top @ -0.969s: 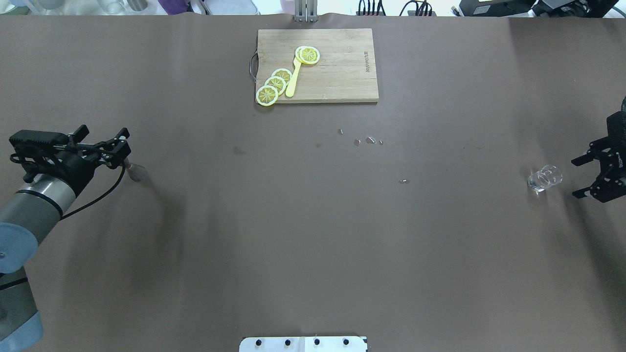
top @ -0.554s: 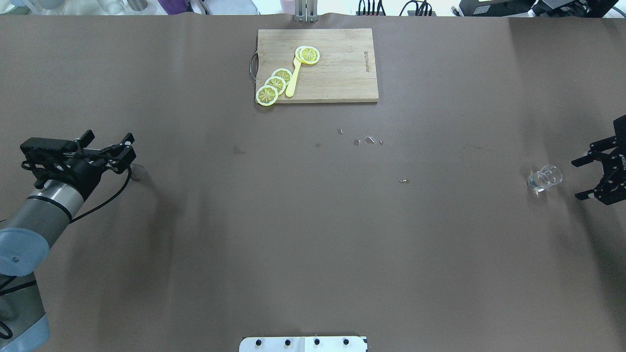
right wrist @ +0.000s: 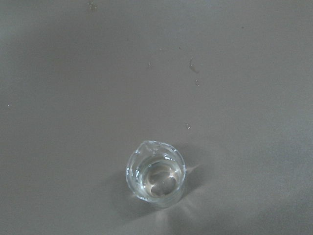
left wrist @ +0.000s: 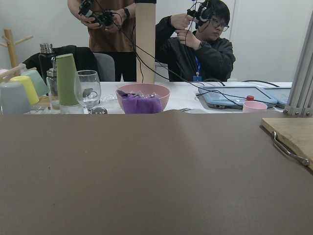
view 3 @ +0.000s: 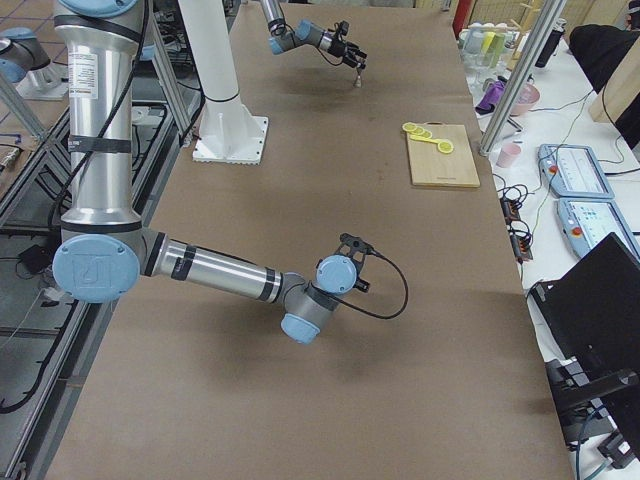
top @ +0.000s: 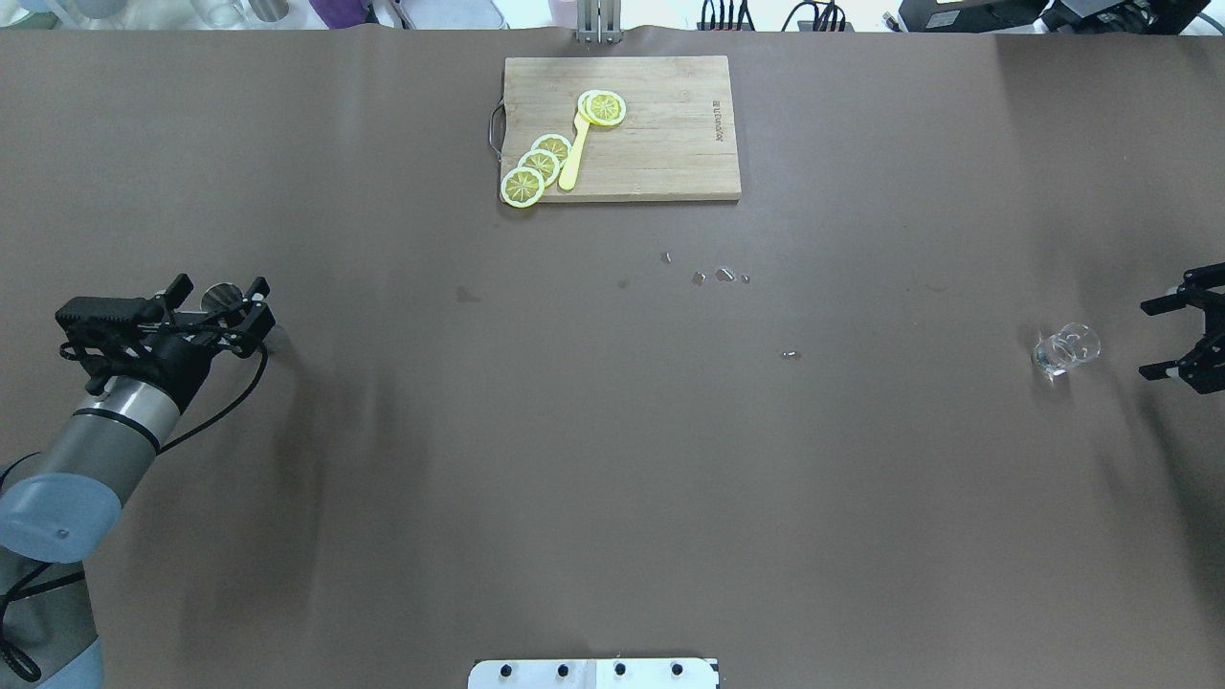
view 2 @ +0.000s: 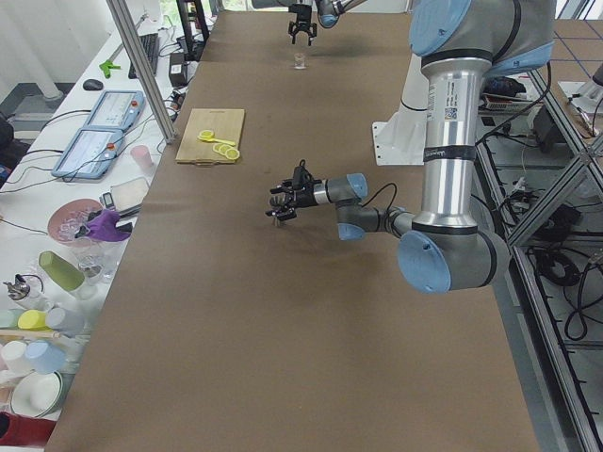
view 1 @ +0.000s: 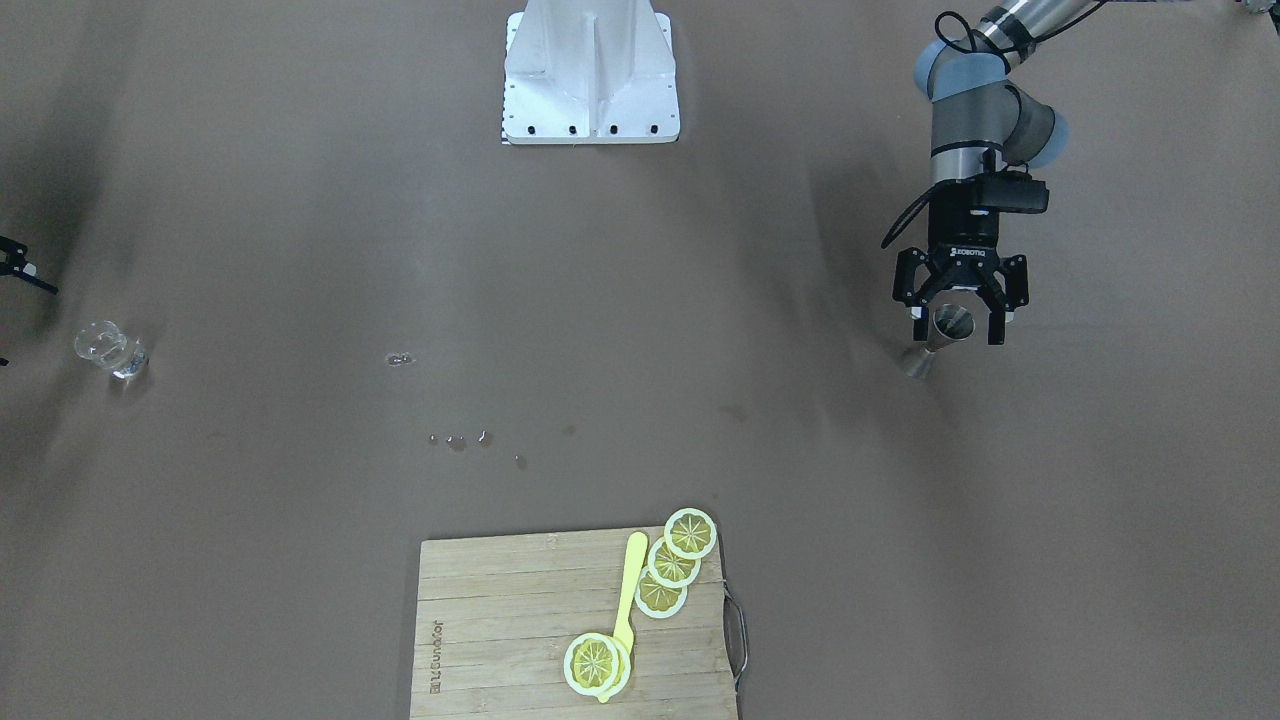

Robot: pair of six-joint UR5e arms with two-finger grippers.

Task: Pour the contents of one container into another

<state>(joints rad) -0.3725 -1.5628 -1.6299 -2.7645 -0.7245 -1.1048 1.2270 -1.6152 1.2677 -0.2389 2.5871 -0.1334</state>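
The steel jigger (top: 226, 294) stands upright at the table's left side, and in the front-facing view its rim and lower cone (view 1: 925, 355) show. My left gripper (top: 219, 286) is open, one finger on each side of the jigger's upper cone, not closed on it. The clear glass (top: 1065, 347) stands at the far right; seen from above in the right wrist view, the glass (right wrist: 156, 177) holds a little clear liquid. My right gripper (top: 1147, 341) is open, a short way to the right of the glass. Neither wrist view shows fingers.
A wooden cutting board (top: 660, 144) with lemon slices and a yellow spoon lies at the back centre. Small droplets (top: 724, 275) dot the brown table cover mid-table. Cups, a bowl and two people sit beyond the table's back edge in the left wrist view.
My left gripper has shifted right and come down around the jigger, whose rim now shows between the fingers. My right gripper has barely moved.
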